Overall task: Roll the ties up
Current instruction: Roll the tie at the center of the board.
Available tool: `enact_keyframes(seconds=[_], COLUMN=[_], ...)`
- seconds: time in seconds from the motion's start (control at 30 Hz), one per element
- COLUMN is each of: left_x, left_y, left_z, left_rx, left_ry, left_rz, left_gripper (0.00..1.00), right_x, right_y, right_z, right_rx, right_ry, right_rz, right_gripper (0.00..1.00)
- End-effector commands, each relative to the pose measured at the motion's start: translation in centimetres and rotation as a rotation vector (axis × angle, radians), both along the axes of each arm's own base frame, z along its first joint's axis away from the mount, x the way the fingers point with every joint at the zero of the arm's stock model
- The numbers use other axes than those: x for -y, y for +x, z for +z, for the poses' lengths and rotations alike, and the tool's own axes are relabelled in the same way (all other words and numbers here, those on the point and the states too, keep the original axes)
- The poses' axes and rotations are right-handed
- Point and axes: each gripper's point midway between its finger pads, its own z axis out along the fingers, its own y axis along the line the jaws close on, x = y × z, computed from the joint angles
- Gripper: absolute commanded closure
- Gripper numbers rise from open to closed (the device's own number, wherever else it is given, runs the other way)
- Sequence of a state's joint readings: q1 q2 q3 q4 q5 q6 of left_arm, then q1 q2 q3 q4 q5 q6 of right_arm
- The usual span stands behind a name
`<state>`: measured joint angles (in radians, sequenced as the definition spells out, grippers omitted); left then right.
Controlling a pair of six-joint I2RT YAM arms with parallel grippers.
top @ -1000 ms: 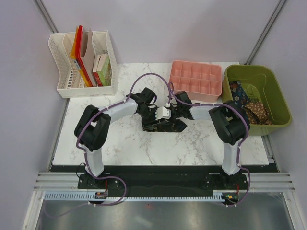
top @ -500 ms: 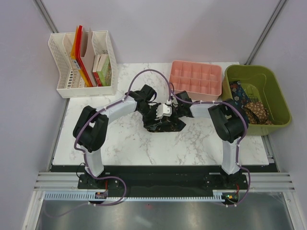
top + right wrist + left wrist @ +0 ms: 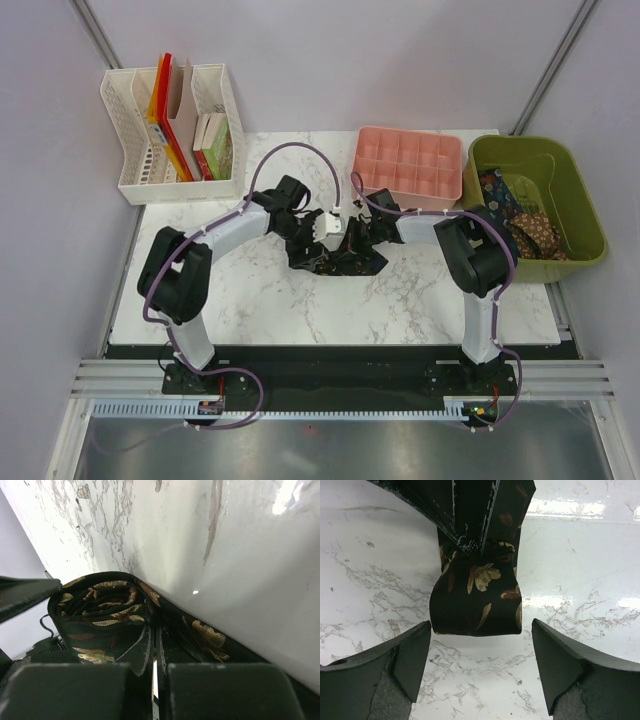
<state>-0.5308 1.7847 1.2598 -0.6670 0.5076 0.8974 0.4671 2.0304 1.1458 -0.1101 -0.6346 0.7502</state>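
Observation:
A dark tie with gold-brown flowers (image 3: 352,262) lies partly rolled on the marble table, in the middle. In the left wrist view the roll (image 3: 475,600) sits just beyond my left gripper (image 3: 480,645), which is open and empty, with a jaw on either side and short of the roll. My right gripper (image 3: 156,655) is shut on the tie next to the roll (image 3: 100,610); its fingers (image 3: 470,515) pinch the fabric from above. In the top view the left gripper (image 3: 303,246) and right gripper (image 3: 343,243) face each other across the tie.
A green bin (image 3: 575,200) at the right holds more patterned ties (image 3: 528,228). A pink compartment tray (image 3: 408,168) stands behind the grippers. A white file rack (image 3: 170,120) with books stands at the back left.
My left gripper has moved up from the tie roll. The left arm's elbow swung left. The right gripper stays at the tie.

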Motion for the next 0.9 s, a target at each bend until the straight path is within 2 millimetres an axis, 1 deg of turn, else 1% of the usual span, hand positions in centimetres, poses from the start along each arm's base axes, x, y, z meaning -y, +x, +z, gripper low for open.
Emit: enact_keyframes(seconds=[0.0, 0.03, 0.07, 0.13, 0.17, 0.23, 0.37, 0.4, 0.43, 0.5, 0.6, 0.7, 0.73, 0.77, 0.87], left_x=[1.9, 2.4, 2.8, 3.9, 4.2, 5.3, 6.6, 7.0, 7.3, 7.5, 7.3, 6.3, 6.2, 5.7, 4.8], left_y=[0.6, 0.5, 0.2, -0.4, -0.6, -0.9, -1.0, -1.1, -0.9, -0.9, -0.9, -1.5, -1.7, -1.7, -2.1], left_z=[0.7, 1.0, 1.2, 1.6, 1.5, 1.6, 0.7, -0.1, -0.3, -1.5, -2.7, -4.4, -4.6, -5.0, -5.7], left_rx=[0.028, 0.027, 0.02, 0.019, 0.016, 0.014, 0.007, -0.002, 0.001, -0.014, -0.021, -0.036, -0.035, -0.037, -0.047], left_ry=[-0.069, -0.078, -0.09, -0.105, -0.106, -0.111, -0.103, -0.088, -0.085, -0.057, -0.02, 0.029, 0.039, 0.06, 0.099], left_rz=[-0.039, -0.043, -0.051, -0.072, -0.08, -0.087, -0.082, -0.08, -0.071, -0.053, -0.042, -0.049, -0.051, -0.043, -0.038], left_gripper=[0.17, 0.19, 0.23, 0.27, 0.3, 0.33, 0.37, 0.38, 0.38, 0.39, 0.39, 0.39, 0.41, 0.45, 0.53], right_x=[3.0, 3.0, 2.9, 2.8, 2.8, 2.6, 2.3, 2.3, 2.1, 1.8, 1.4, 0.9, 0.8, 0.7, 0.6], right_y=[-0.8, -0.7, -0.6, -0.6, -0.6, -0.6, -0.6, -0.7, -0.8, -0.9, -1.2, -1.2, -1.2, -1.3, -1.1], right_z=[-5.0, -5.0, -4.9, -4.8, -4.8, -4.8, -4.5, -4.5, -4.5, -4.3, -4.1, -3.6, -3.4, -3.3, -2.6], right_rx=[-0.038, -0.036, -0.031, -0.033, -0.033, -0.032, -0.036, -0.04, -0.04, -0.047, -0.069, -0.075, -0.077, -0.078, -0.066], right_ry=[-0.195, -0.192, -0.19, -0.185, -0.185, -0.176, -0.154, -0.148, -0.14, -0.116, -0.082, -0.044, -0.036, -0.029, -0.007], right_rz=[-0.031, -0.034, -0.032, -0.034, -0.034, -0.033, -0.037, -0.037, -0.038, -0.041, -0.043, -0.037, -0.036, -0.031, -0.022], right_gripper=[1.0, 1.0, 1.0, 1.0, 1.0, 1.0, 1.0, 1.0, 1.0, 1.0, 1.0, 1.0, 1.0, 1.0, 1.0])
